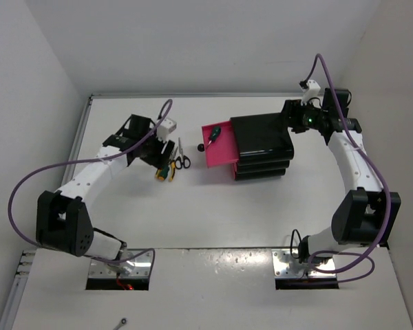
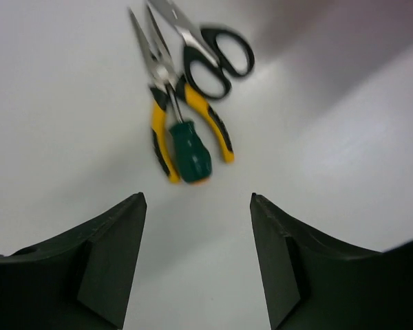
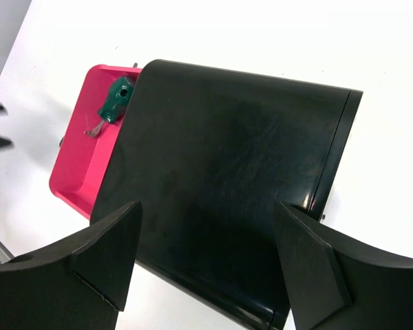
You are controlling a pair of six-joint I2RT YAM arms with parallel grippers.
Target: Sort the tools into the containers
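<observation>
The table (image 1: pixel 193 220) is plain white. At 1 o'clock from its middle, the box (image 1: pixel 261 134) is glossy black. Its open drawer (image 1: pixel 224 152) is magenta-pink with a black knob (image 1: pixel 200 147) and holds a dark green screwdriver (image 3: pixel 115 100). At 10 o'clock, the scissors (image 2: pixel 217 58) have black handles and silver blades. The pliers (image 2: pixel 158 127) have yellow-and-black handles. The second screwdriver (image 2: pixel 189 150) is green with an orange end. The left arm (image 1: pixel 96 172) and right arm (image 1: pixel 358 161) are white and black, with purple cables (image 1: pixel 20 185).

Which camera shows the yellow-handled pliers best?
The left wrist view: the pliers lie close, tips to handles in frame, a green screwdriver lying on them. The top external view shows them only small; the right wrist view not at all.
</observation>
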